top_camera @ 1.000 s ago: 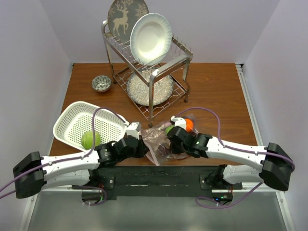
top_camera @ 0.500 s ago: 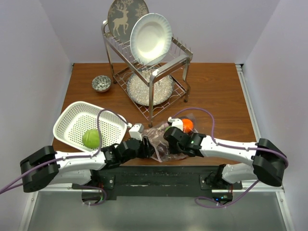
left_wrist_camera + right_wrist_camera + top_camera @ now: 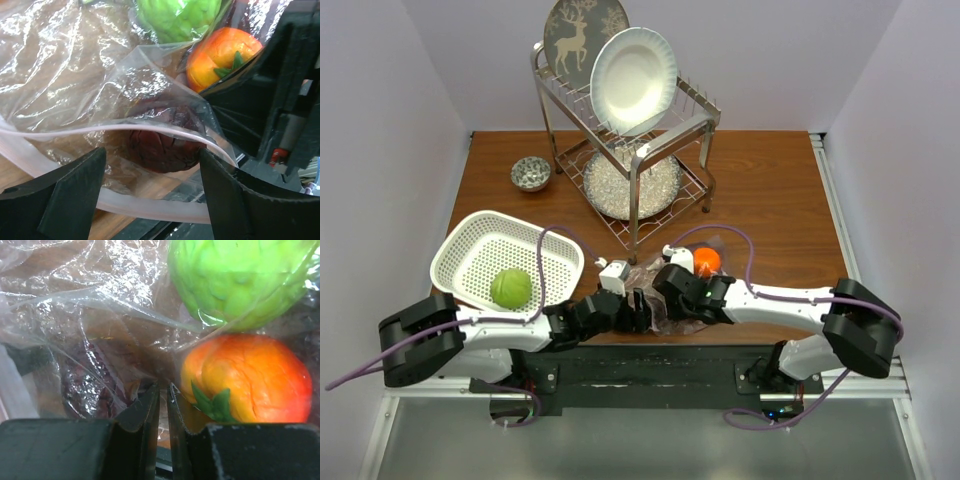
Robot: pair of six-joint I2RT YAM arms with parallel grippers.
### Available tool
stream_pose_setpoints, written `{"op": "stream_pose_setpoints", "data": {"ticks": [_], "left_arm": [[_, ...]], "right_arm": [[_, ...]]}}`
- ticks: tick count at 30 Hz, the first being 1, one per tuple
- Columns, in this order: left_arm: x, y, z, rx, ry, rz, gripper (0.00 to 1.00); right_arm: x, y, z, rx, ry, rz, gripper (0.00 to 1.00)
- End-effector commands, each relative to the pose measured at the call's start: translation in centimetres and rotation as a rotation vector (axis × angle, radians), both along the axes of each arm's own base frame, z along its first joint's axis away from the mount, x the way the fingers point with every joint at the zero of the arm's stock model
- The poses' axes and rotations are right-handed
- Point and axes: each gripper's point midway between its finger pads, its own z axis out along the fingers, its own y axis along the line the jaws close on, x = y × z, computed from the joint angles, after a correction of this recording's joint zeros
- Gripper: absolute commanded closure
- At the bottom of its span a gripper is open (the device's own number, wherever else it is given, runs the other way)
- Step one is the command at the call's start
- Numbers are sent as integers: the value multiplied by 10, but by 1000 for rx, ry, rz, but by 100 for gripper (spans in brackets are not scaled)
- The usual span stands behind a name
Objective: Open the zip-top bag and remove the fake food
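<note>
The zip-top bag lies at the middle of the table's near edge, between both tools. The left tool is released, its fingers wide apart at the bag's mouth. The right tool is clenched on the bag's film, beside the orange fruit and green cabbage inside.

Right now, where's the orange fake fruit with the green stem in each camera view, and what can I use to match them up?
Top external: the orange fake fruit sits near the picture's middle, slightly right.
Left wrist: the fruit is upper right, inside the plastic.
Right wrist: the fruit is lower right, inside the plastic.
Shared landmark: the zip-top bag; the green cabbage-like ball lies above and left of the fruit in the left wrist view, directly above it in the right.
</note>
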Motion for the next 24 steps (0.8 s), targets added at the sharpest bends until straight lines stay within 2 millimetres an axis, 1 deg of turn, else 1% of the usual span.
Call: {"op": "stream_pose_setpoints", "data": {"ticks": [1, 5, 7, 9, 10, 11, 12, 13, 14, 15, 16, 17, 18, 19, 20, 21, 22, 23, 24], "left_arm": [[11, -14, 12, -10, -59, 4, 19], [11, -20, 8, 9, -51, -7, 18], [10, -22, 4, 30, -43, -14, 18], [12, -19, 2, 51, -40, 12, 20], [13, -17, 1, 59, -43, 27, 24], [13, -16, 5, 47, -45, 36, 28], [14, -14, 6, 45, -47, 43, 38], [14, -11, 6, 52, -48, 50, 43], [14, -10, 12, 43, -51, 52, 47], [14, -8, 14, 48, -54, 58, 56], [14, -3, 13, 69, -51, 67, 60], [14, -1, 18, 61, -54, 74, 62], [14, 2, 19, 65, -51, 80, 66], [13, 10, 15, 93, -46, 96, 66], [13, 14, 19, 79, -44, 109, 66], [13, 17, 20, 83, -45, 119, 67], [12, 25, 16, 108, -38, 128, 67], [12, 27, 22, 87, -39, 140, 67], [11, 32, 22, 95, -35, 150, 69]], "right_arm": [[3, 25, 10, 95, -12, 31, 83], [2, 29, 11, 118, -9, 40, 81], [2, 27, 10, 114, -7, 35, 81], [2, 23, 10, 105, -13, 19, 81], [6, 20, 12, 103, -31, 4, 81], [6, 18, 11, 97, -32, -2, 82], [5, 15, 11, 84, -34, -7, 82], [8, 11, 11, 71, -46, -20, 82], [9, 8, 11, 64, -50, -31, 83], [9, 2, 9, 43, -52, -41, 83], [11, -2, 9, 34, -60, -55, 85], [12, -6, 8, 29, -60, -64, 85], [12, -9, 7, 24, -59, -71, 85], [15, -13, 7, 24, -60, -83, 85], [14, -18, 4, 20, -54, -89, 85], [16, -19, 6, 32, -58, -95, 86], [18, -22, 6, 38, -59, -106, 87], [18, -24, 5, 36, -56, -105, 88], [19, -25, 7, 42, -61, -110, 89]]}}
